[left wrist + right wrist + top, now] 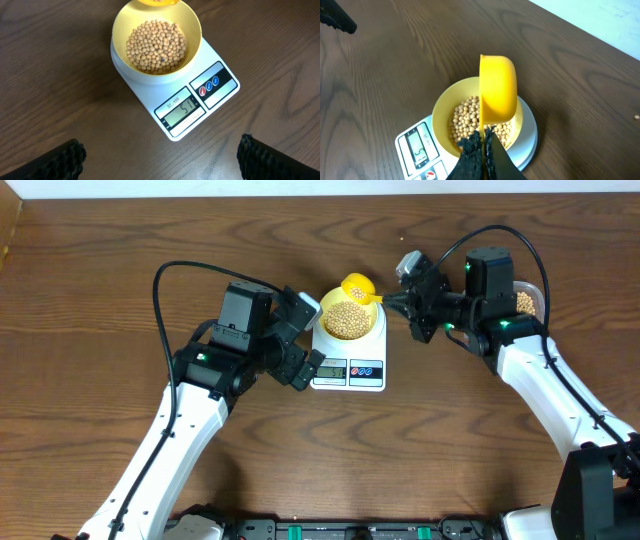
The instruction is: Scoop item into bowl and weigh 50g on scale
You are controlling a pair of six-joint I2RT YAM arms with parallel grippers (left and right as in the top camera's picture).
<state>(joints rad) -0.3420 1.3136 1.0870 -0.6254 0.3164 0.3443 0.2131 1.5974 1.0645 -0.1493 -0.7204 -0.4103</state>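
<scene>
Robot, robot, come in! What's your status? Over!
Left claw open, beside scale. Right claw shut on yellow scoop, tipped over bowl. Beans in bowl; display reads 51. Nothing blocking.

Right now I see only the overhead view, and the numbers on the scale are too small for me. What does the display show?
Observer: In the left wrist view the display reads 51.
Operator: Does the left gripper hold something?
Observer: No. The left gripper is open, its fingers wide apart with nothing between them, hovering short of the scale.
Operator: And how is the scoop held?
Observer: In the right wrist view the right gripper is shut on the yellow scoop, which is tipped on its side above the bowl. Its inside is turned away, but the overhead view shows beans in it.
</scene>
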